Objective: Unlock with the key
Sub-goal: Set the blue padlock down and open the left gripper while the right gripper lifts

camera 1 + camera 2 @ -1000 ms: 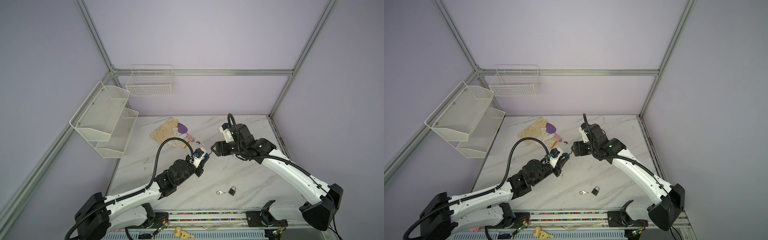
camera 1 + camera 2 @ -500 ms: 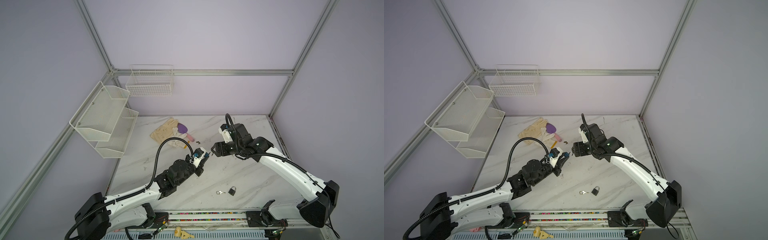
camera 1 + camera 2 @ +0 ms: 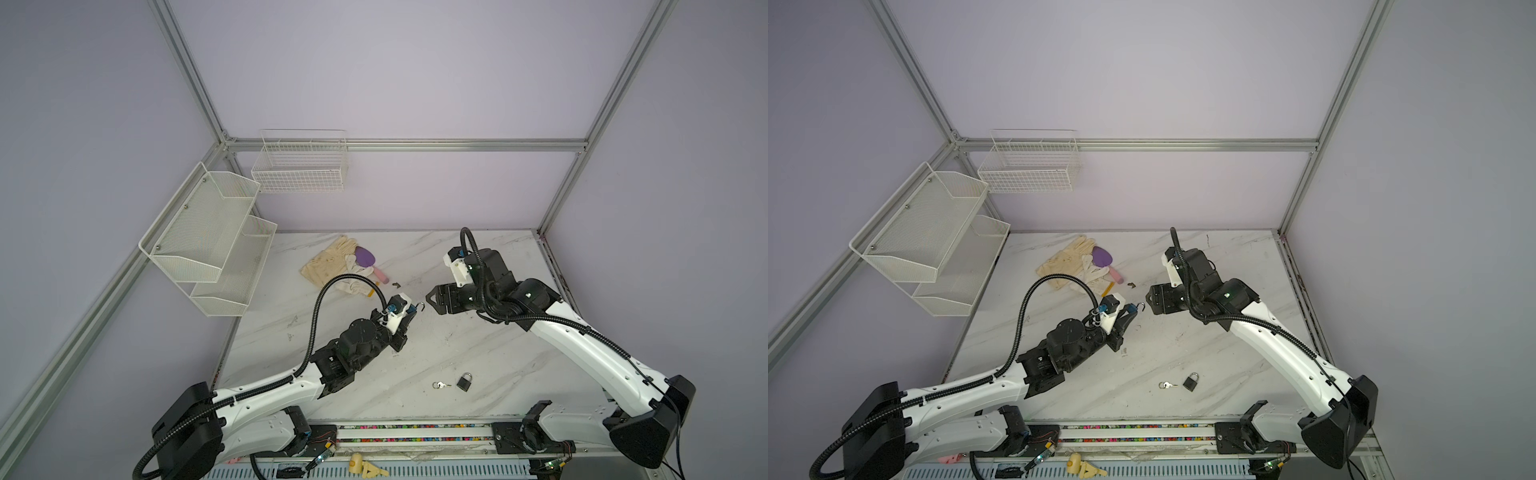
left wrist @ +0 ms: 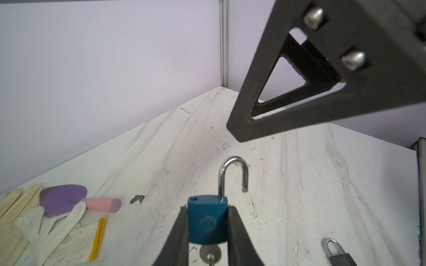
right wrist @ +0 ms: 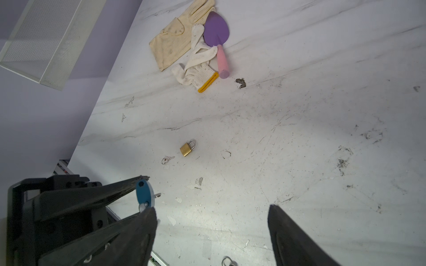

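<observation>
Three padlocks are showing, never all in one view. The brass padlock (image 5: pixel 187 149), shackle shut, is lying on the white marble-patterned table (image 3: pixel 498 353) with a small silver key (image 5: pixel 167 159) just beside it; only the right wrist view is showing this pair, the left arm (image 3: pixel 353 345) stretching over that patch in both top views. The dark grey padlock (image 3: pixel 464 382) is lying shut near the table's front edge, a ringed silver key (image 3: pixel 440 385) just beside it, and the left wrist view is cropping its body. A metal ring (image 5: pixel 227 261) is being cut off in the right wrist view; whose it is cannot be told. The left gripper (image 4: pixel 207 208) is pinching the blue padlock (image 4: pixel 207 225) by its body, clear of the table, its steel shackle (image 4: pixel 234 158) swung open and pointing towards the right gripper (image 3: pixel 429 300), whose jaws are standing spread and empty, near the shackle but apart. The inserted key (image 4: pixel 209 253) is sticking out beneath the blue body, half cropped. Two gloves, one cream fabric glove (image 5: pixel 173 43) and one white knit glove (image 5: pixel 200 69) with a yellow cuff, are lying against one purple-bladed, pink-handled trowel (image 5: pixel 216 30); one white mesh two-tier shelf (image 3: pixel 208 237) and one white wire basket (image 3: pixel 299 174) are hanging on the walls.
</observation>
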Robot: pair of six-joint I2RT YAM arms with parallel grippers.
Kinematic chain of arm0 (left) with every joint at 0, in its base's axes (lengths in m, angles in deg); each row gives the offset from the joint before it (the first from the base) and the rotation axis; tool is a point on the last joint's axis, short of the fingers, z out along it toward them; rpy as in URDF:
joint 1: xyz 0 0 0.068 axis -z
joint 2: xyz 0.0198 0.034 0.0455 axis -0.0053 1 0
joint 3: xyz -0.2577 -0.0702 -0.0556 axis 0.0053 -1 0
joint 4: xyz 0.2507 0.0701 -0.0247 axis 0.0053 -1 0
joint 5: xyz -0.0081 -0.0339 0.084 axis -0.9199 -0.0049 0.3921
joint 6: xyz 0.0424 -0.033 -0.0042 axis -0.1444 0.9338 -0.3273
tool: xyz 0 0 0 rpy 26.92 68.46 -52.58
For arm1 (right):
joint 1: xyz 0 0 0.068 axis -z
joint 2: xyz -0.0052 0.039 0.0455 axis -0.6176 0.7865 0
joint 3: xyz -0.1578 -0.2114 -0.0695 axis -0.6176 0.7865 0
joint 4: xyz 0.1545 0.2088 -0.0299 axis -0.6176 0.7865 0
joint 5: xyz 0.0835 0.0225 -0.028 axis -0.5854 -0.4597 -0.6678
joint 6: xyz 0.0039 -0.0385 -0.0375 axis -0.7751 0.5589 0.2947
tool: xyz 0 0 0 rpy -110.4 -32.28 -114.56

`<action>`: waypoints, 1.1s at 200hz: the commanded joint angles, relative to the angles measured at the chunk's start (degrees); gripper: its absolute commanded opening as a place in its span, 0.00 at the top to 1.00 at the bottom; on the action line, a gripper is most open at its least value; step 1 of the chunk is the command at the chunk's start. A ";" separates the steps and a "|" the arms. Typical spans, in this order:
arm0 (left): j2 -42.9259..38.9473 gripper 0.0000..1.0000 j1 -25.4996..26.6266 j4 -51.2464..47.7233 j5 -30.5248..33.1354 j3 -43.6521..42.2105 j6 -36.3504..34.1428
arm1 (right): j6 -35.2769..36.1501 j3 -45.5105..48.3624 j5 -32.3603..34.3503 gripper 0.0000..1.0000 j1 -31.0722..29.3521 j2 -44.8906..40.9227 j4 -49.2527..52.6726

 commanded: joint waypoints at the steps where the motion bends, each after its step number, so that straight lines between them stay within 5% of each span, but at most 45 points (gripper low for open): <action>1: 2.64 1.00 -0.14 -2.58 4.37 5.82 8.39 | -1.77 1.26 6.93 0.15 2.46 -3.10 -0.17; 50: 16.35 1.00 -0.20 -22.70 12.90 22.43 29.97 | -8.69 9.45 11.52 0.07 7.35 -5.29 -8.56; 80: 29.70 1.00 -0.72 -34.09 14.45 34.86 39.17 | -11.08 15.09 8.76 0.06 11.03 -5.79 -15.07; 139: 49.01 1.00 -4.59 -46.64 10.13 52.30 50.43 | -11.61 22.90 9.55 0.06 14.61 -6.50 -20.08; 220: 57.12 1.00 -6.03 -51.14 12.34 55.45 56.55 | -10.85 27.44 8.38 0.06 14.73 -4.61 -24.03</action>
